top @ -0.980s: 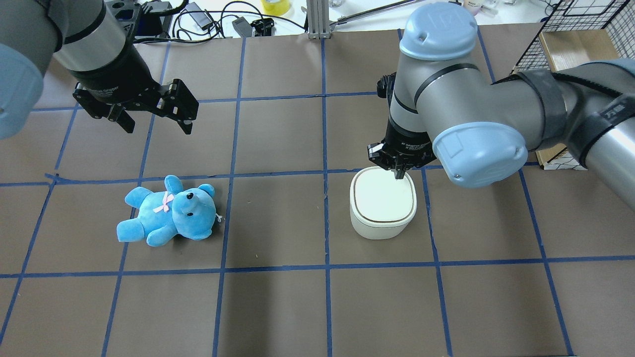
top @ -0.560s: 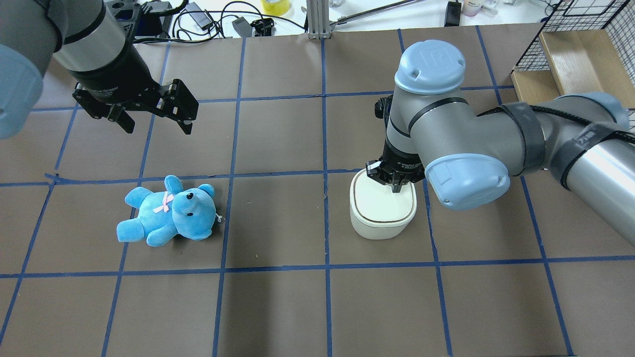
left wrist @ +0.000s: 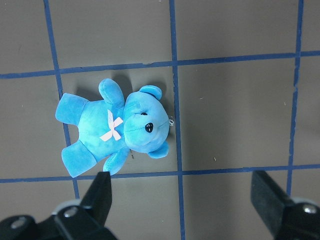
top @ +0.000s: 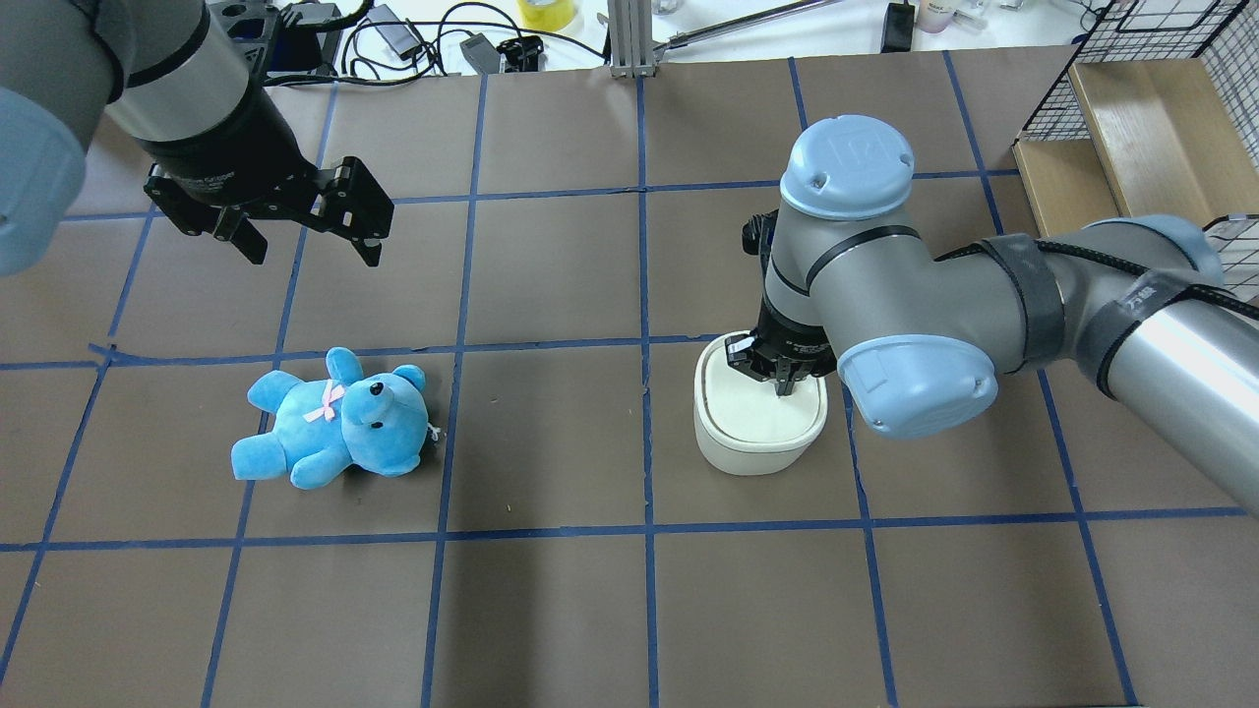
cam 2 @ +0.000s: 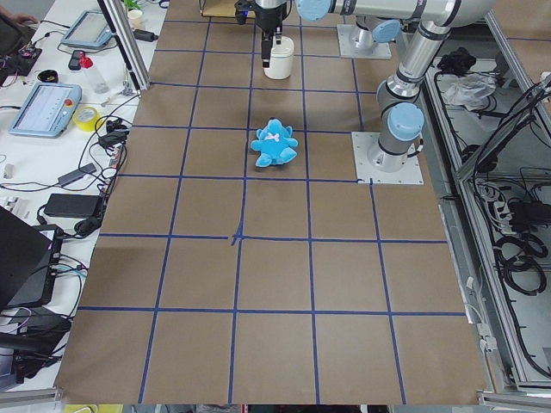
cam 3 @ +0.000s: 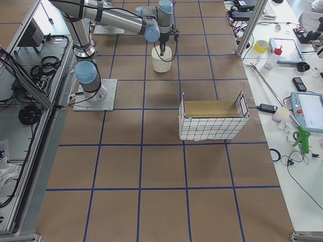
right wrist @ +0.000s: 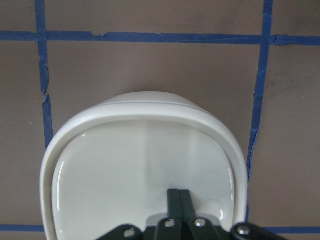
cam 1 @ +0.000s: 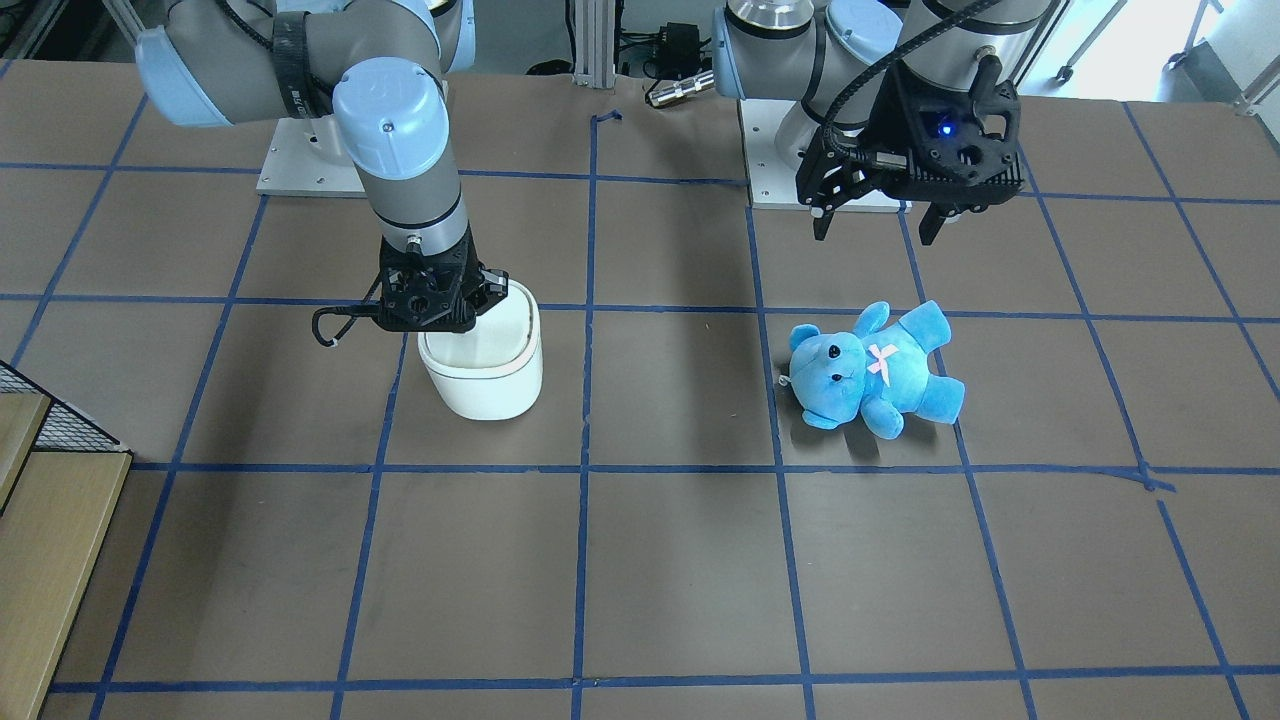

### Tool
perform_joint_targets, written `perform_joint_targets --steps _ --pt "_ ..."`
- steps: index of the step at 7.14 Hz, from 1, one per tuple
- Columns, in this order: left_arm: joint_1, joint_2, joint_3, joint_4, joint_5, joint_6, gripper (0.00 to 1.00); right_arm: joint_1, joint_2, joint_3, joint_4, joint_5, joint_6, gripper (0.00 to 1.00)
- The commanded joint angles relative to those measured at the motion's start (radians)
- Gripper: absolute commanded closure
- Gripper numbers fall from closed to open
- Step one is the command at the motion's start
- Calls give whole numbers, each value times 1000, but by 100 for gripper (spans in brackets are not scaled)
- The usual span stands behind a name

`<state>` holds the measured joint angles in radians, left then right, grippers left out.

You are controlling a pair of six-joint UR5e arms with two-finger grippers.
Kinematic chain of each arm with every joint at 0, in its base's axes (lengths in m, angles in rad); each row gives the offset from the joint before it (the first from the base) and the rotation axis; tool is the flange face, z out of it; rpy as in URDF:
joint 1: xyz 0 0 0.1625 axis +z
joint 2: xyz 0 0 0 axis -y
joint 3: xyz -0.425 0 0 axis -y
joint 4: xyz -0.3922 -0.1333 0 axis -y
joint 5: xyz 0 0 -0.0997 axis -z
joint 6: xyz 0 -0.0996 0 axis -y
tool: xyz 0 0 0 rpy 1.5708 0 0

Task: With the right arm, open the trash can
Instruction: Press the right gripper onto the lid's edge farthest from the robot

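Note:
The white trash can (top: 752, 444) stands right of the table's middle; it also shows in the front-facing view (cam 1: 485, 385) and the right wrist view (right wrist: 145, 112). My right gripper (top: 784, 388) is shut, with its joined fingertips (right wrist: 177, 197) pressed down on the can's lid (right wrist: 140, 165). The lid sits sunk inside the rim, and its dark edge line does not show. My left gripper (top: 307, 246) is open and empty, high above the table, with a blue plush bear (top: 334, 418) below it in the left wrist view (left wrist: 115, 127).
A wire basket with a wooden box (top: 1131, 108) stands at the back right, also seen in the exterior right view (cam 3: 212, 118). Cables and small devices (top: 413, 39) lie beyond the far edge. The right arm's black cable loop (cam 1: 335, 322) hangs beside the can.
My right arm has come down and nearer; its shut fingertips went from the lid's far edge onto the lid, which has sunk into the rim. The left arm and bear have not moved.

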<state>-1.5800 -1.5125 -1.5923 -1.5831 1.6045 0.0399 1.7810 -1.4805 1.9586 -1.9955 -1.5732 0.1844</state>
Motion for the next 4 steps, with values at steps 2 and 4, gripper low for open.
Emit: perform_joint_targets --steps 2,4 --pt "0 0 0 0 0 0 0 -2 -33 -51 17 -7 3 50" --pt "0 0 0 0 0 0 0 -8 -55 -183 203 -11 1 23"
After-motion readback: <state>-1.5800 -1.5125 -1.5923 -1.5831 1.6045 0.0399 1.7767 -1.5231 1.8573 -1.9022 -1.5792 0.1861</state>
